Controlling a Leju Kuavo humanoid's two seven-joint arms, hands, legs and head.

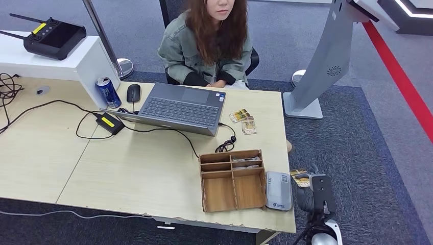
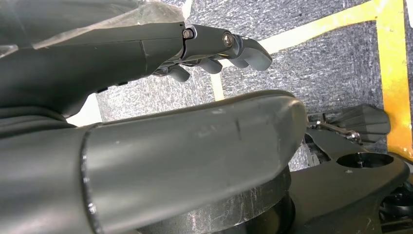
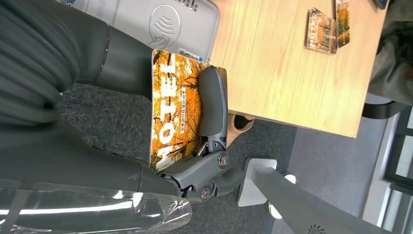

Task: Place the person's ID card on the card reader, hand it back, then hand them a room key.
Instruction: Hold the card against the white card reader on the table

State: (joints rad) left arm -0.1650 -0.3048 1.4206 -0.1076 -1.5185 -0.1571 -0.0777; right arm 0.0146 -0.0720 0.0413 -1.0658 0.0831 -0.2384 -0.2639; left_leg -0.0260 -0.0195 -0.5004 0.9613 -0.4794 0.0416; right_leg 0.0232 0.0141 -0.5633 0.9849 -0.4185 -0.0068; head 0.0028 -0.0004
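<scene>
R hand grips hotel keycard

Orange hotel key card pinched in right hand beside grey card reader.

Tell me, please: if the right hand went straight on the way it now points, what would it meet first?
Probably the person. The right hand, holding a hotel card, is past the table's right edge, beside the card reader. Its fingers point along that edge, so the way looks free. Depth is unclear.
</scene>
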